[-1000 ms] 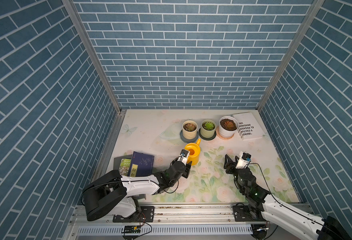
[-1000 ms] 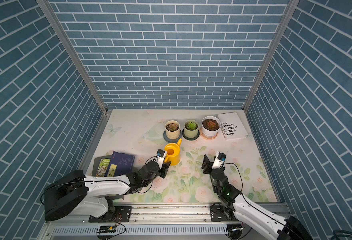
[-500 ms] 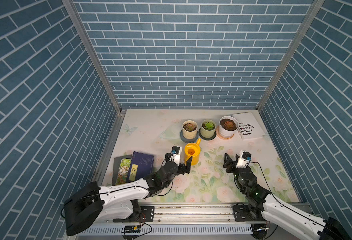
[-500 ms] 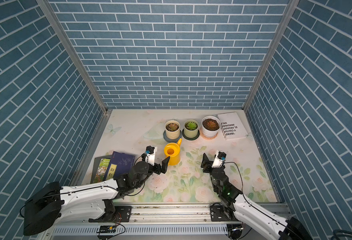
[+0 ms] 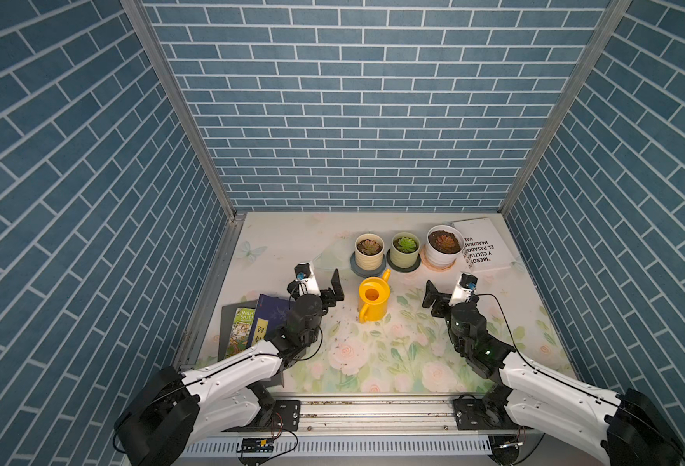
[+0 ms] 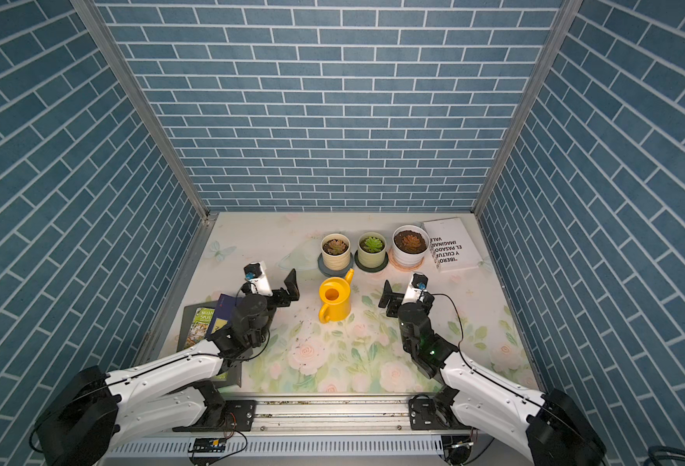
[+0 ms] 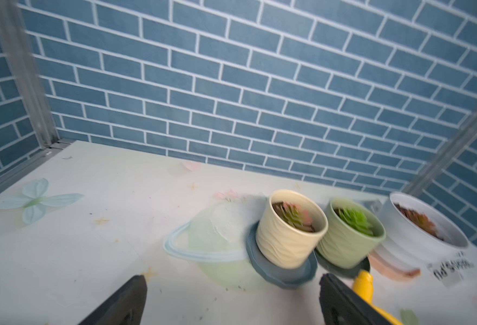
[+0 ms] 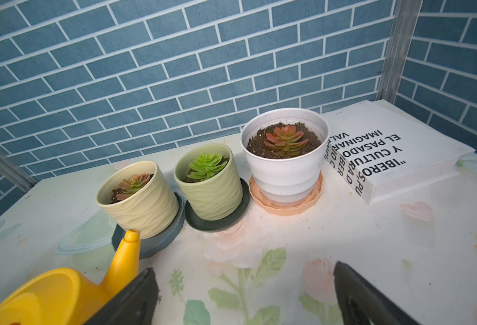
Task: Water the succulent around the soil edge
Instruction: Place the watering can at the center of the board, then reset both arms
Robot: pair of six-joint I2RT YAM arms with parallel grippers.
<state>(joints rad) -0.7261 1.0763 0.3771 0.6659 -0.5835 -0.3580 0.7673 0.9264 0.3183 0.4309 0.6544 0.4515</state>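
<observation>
My left end effector [image 7: 231,281] and right end effector [image 8: 244,271] are wide apart and empty. The succulent [image 8: 285,140] sits at the back by a book [image 8: 394,146]. Its soil edge [image 8: 311,136] looks sharp in my right wrist view, blurry in the left.

succulent [image 8: 286,140]: a reddish-orange rosette of pointed fleshy leaves, seen upright and centred in its pot.
pot [image 8: 285,174]: wide, round and white, stood upright.
soil edge [image 8: 311,135]: a ring of dark brown crumbly soil with pale specks, exposed all round the rosette and held just below the white rim.
place from right gripper [image 8: 245,295]: found ahead of the spread jaws, roughly in line with their gap, well apart and untouched.
place from left gripper [image 7: 231,298]: found ahead and off to the right of the spread jaws, farther away; blurred in the left wrist view.
</observation>
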